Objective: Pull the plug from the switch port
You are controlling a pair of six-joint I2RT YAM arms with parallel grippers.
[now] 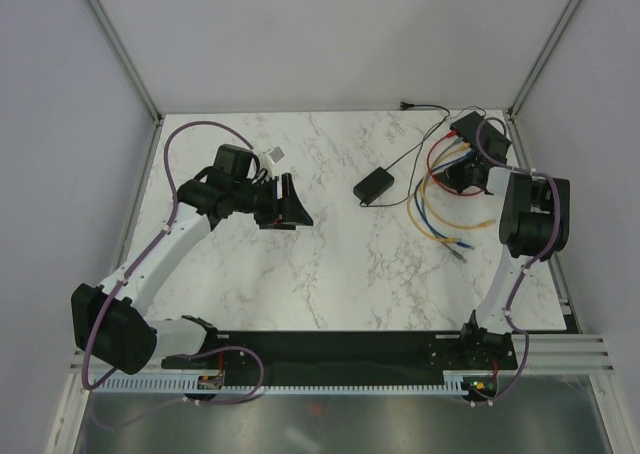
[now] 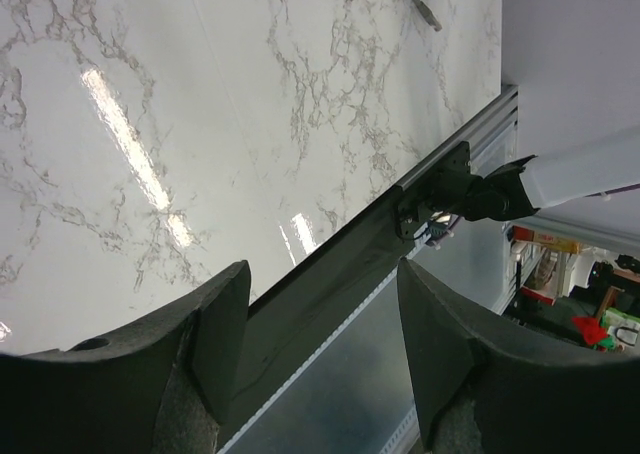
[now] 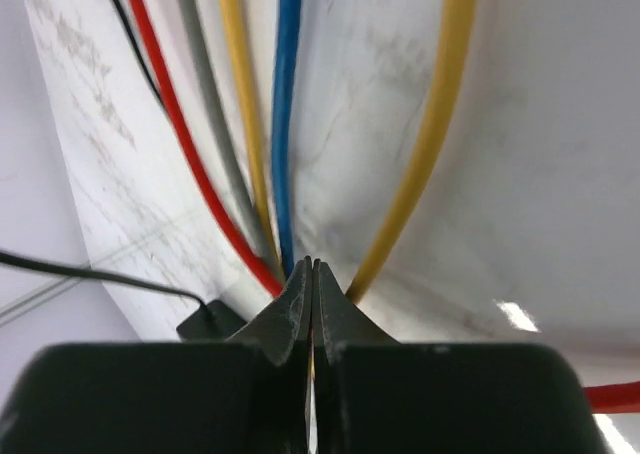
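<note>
**Left arm:** stretched forward high over the table [image 1: 330, 274]. The left gripper [image 1: 290, 206] [image 2: 322, 274] is well left of the power brick [image 1: 374, 187], its jaws spread wide with nothing between them. Its fingers [image 2: 225, 324] are matt black, thick and wedge-shaped.

**Right arm:** elbow raised, wrist folded in toward the far corner. The right gripper [image 1: 458, 179] [image 3: 313, 274] is right of the power brick. Its tapered jaws are pressed flat together, tips in among the cables; whether one is nipped cannot be told.

**Switch** [image 1: 466, 126]: flat black box, right of and beyond the power brick, partly hidden by the wrist.

**Cables:** smooth round jackets, namely red cable [image 3: 190, 154], grey cable [image 3: 205, 104], blue cable [image 3: 288, 94] and yellow cable [image 3: 440, 124]. They fan out to the right of the power brick.

**Power brick:** small matt black block with a thin black cord.

**Table:** glossy white marble pattern with grey veins.
</note>
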